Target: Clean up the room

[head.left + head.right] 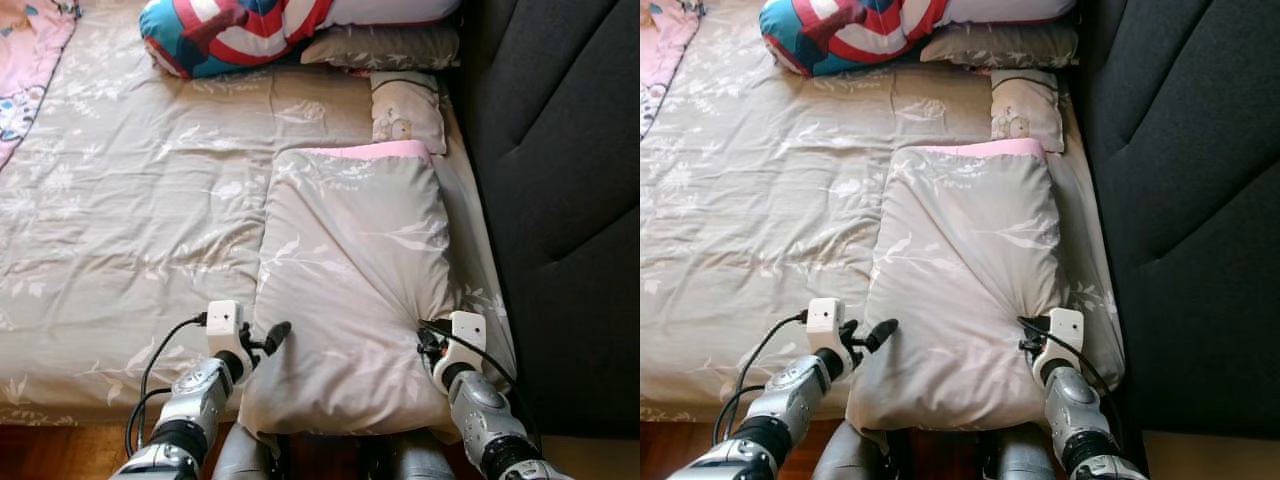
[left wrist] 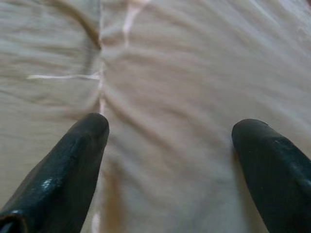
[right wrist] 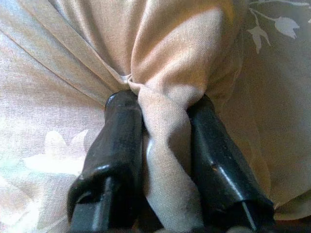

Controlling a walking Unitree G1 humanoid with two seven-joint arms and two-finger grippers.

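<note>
On bed (image 1: 120,210), pillow (image 1: 350,270) (right gripper (image 3: 163,109) pinching)

Your head cameras look steeply down the bed (image 1: 120,200), both sharing the grey pillow (image 1: 350,270) from slightly offset angles. Your wrist cameras sit very close, looking along their fingers at cloth, probably that same pillow.

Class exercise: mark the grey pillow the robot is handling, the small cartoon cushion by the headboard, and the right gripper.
grey pillow (image 1: 350,260): left eye view, middle of its top face.
small cartoon cushion (image 1: 406,110): left eye view, its centre.
right gripper (image 3: 163,121): right wrist view, between fingertips pinching pillow fabric.
</note>
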